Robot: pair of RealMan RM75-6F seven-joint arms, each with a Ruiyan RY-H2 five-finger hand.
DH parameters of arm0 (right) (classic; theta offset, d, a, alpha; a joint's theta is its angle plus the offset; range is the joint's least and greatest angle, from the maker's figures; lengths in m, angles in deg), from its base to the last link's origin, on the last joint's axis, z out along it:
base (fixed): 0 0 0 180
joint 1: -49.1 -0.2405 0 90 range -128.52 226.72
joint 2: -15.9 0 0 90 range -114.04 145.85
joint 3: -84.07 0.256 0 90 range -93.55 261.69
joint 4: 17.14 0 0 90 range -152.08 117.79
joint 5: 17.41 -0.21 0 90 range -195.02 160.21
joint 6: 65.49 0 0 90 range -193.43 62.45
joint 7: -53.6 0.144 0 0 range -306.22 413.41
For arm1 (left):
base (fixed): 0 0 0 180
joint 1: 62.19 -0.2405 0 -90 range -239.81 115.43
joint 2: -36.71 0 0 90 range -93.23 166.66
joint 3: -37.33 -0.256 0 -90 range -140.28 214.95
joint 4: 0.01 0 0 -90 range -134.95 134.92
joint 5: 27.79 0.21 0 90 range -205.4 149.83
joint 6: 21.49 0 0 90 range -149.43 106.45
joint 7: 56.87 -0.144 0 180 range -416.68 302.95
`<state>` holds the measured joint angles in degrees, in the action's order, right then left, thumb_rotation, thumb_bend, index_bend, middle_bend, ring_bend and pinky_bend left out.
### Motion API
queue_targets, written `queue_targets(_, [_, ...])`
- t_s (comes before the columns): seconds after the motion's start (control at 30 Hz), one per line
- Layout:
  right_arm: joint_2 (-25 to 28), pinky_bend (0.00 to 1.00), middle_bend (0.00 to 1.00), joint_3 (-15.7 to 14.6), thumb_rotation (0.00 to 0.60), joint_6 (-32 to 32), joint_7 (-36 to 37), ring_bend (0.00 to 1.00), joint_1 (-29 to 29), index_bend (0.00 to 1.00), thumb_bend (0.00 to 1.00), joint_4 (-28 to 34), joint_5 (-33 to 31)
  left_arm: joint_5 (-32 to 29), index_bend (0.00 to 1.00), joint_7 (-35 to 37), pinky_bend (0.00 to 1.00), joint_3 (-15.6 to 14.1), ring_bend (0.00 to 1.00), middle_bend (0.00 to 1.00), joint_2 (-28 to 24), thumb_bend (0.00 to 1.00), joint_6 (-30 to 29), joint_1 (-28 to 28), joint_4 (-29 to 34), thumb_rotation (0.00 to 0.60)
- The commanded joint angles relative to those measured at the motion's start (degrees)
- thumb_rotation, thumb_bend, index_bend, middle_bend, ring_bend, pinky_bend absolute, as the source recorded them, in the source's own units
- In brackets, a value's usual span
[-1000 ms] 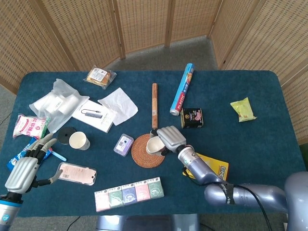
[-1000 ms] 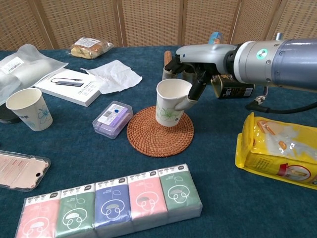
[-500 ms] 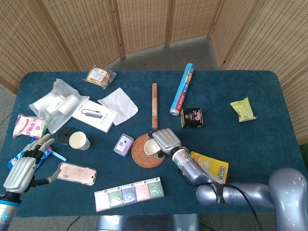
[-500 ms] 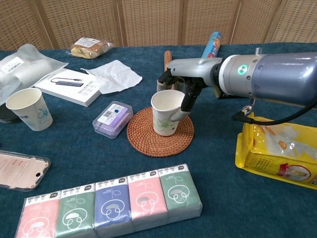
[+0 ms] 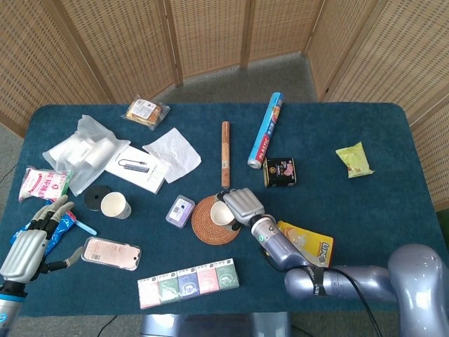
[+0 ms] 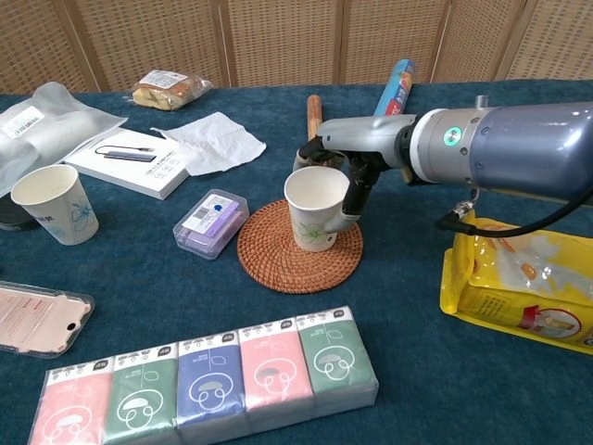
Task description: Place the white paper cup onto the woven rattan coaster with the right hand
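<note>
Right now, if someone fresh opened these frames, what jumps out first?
Dead centre, the right hand grips the white paper cup, which stands on the woven rattan coaster in the middle of the blue table. Next, the row of pastel tissue packs along the near edge, and the bright yellow bag at the near right. The left hand hangs open off the near-left corner.

Around the rattan coaster (image 6: 298, 247), a purple box (image 6: 210, 223) crowds its left, tissue packs (image 6: 206, 387) lie in front, a yellow bag (image 6: 519, 289) right; bare desk (image 6: 398, 306) between them
</note>
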<state>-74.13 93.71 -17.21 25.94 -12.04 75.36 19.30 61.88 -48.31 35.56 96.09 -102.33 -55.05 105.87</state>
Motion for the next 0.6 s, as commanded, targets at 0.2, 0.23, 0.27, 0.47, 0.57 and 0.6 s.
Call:
queue_targets(0.2, [1.1, 0.27, 0.18, -0.1, 0.6, -1.2, 0.7, 0.21, -0.5, 0.04, 0.24, 1.1, -0.9, 0.4, 0.03, 0.1, 0.0, 0.1, 0.0, 0.0, 0.1, 0.35, -0.4, -0.1, -0.1, 0.454])
queue_targets(0.23, [1.2, 0.26, 0.17, -0.1, 0.6, -1.3, 0.8, 0.2, -0.5, 0.02, 0.24, 1.2, -1.0, 0.4, 0.03, 0.1, 0.0, 0.1, 0.0, 0.0, 0.1, 0.35, -0.5, -0.1, -0.1, 0.452])
queue_targets(0.27, [1.3, 0.25, 0.16, -0.1, 0.6, -1.5, 0.9, 0.2, -0.6, 0.01, 0.24, 1.3, -1.0, 0.4, 0.03, 0.1, 0.0, 0.1, 0.0, 0.0, 0.1, 0.35, -0.5, -0.1, -0.1, 0.453])
queue_targets(0.47, [2.8, 0.22, 0.13, -0.7, 0.6, -2.1, 1.3, 0.15, -0.8, 0.0, 0.24, 1.9, -1.4, 0.5, 0.03, 0.0, 0.0, 0.2, 0.0, 0.0, 0.1, 0.34, -0.6, -0.1, -0.1, 0.454])
queue_targets(0.57, [3.8, 0.2, 0.12, -0.9, 0.6, -2.1, 1.8, 0.13, -0.6, 0.0, 0.23, 2.6, -1.6, 0.5, 0.03, 0.0, 0.0, 0.2, 0.0, 0.0, 0.2, 0.35, -0.5, -0.1, 0.0, 0.454])
queue_targets(0.6, [4.1, 0.19, 0.11, -0.9, 0.6, -2.1, 2.1, 0.13, -0.4, 0.0, 0.24, 2.9, -1.5, 0.6, 0.03, 0.1, 0.0, 0.2, 0.0, 0.0, 0.2, 0.35, -0.4, 0.0, 0.1, 0.453])
